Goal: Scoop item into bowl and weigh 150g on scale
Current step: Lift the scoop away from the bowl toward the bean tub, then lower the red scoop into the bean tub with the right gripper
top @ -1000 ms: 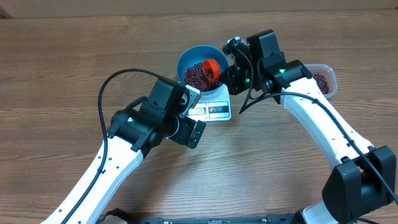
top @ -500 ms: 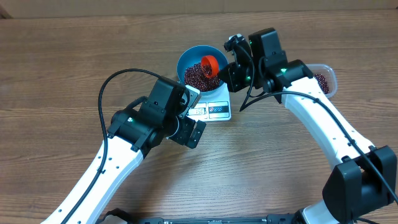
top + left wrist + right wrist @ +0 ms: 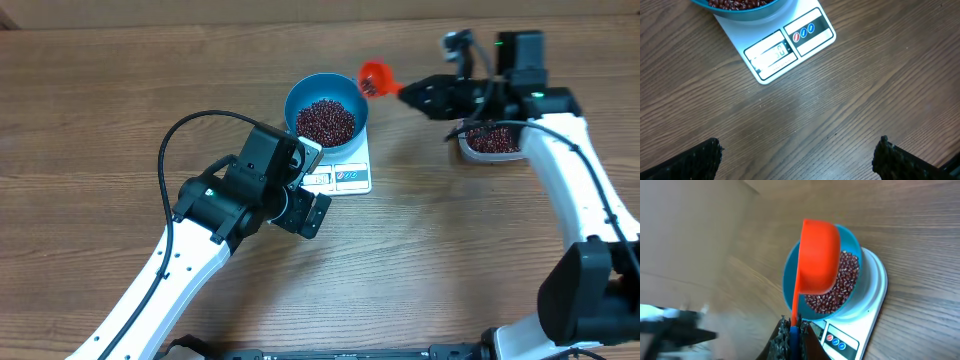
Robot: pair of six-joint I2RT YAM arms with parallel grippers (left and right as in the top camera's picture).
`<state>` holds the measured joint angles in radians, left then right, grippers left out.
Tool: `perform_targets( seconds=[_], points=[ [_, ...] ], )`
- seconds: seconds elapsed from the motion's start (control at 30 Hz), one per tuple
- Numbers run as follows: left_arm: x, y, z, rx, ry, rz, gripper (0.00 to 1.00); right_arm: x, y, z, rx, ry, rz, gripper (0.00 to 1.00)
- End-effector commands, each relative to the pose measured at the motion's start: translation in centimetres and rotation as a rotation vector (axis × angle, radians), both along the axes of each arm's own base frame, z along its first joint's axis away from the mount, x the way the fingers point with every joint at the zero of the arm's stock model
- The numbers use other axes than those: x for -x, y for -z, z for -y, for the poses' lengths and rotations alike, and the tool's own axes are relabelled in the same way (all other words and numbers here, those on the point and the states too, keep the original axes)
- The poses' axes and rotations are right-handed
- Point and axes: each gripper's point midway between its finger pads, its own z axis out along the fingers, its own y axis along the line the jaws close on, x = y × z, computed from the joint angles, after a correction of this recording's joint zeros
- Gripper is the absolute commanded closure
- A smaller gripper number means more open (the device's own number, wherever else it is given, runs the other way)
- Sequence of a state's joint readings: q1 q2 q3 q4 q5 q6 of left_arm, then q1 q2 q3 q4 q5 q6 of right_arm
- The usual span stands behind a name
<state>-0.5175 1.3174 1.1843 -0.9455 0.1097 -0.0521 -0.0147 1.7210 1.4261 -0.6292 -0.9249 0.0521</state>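
Mostly filled: beans heaped in bowl on scale

My right jaws are clamped on the orange scoop's handle, holding it between bowl and clear tub. My left jaws hang spread wide, empty, near the scale. The left wrist view shows the display, its digits too blurred to confirm the weight; I judge that check remains.

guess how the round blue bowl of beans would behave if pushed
The round blue bowl holds many small red-brown beans, so it is probably heavy for its size and unlikely to tip. It sits on the flat white kitchen scale, seemingly smooth, so it may slide. Loose beans could spill if tilted.
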Motion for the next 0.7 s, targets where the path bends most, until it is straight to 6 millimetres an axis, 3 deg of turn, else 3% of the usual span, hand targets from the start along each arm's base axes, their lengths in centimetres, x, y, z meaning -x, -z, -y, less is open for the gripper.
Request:
perform_targets(
  seconds=[0.0, 0.2, 0.37, 0.47, 0.67],
  points=[
    [0.1, -0.2, 0.3, 0.013, 0.011, 0.002, 0.0, 1.1, -4.7, 2.4, -0.162, -0.036, 0.052, 0.96],
    [0.1, -0.2, 0.4, 0.013, 0.011, 0.003, 0.0, 1.3, -4.3, 10.8, -0.216, 0.159, -0.032, 0.96],
    [0.1, -0.2, 0.3, 0.013, 0.011, 0.003, 0.0, 2.5, -2.4, 17.1, -0.168, 0.342, -0.106, 0.96],
    [0.1, -0.2, 0.3, 0.013, 0.011, 0.002, 0.0, 3.5, -0.9, 19.4, -0.083, 0.434, -0.164, 0.96],
    [0.1, -0.2, 0.4, 0.013, 0.011, 0.003, 0.0, 5.0, 1.7, 22.0, 0.166, 0.564, -0.252, 0.96]
  ],
)
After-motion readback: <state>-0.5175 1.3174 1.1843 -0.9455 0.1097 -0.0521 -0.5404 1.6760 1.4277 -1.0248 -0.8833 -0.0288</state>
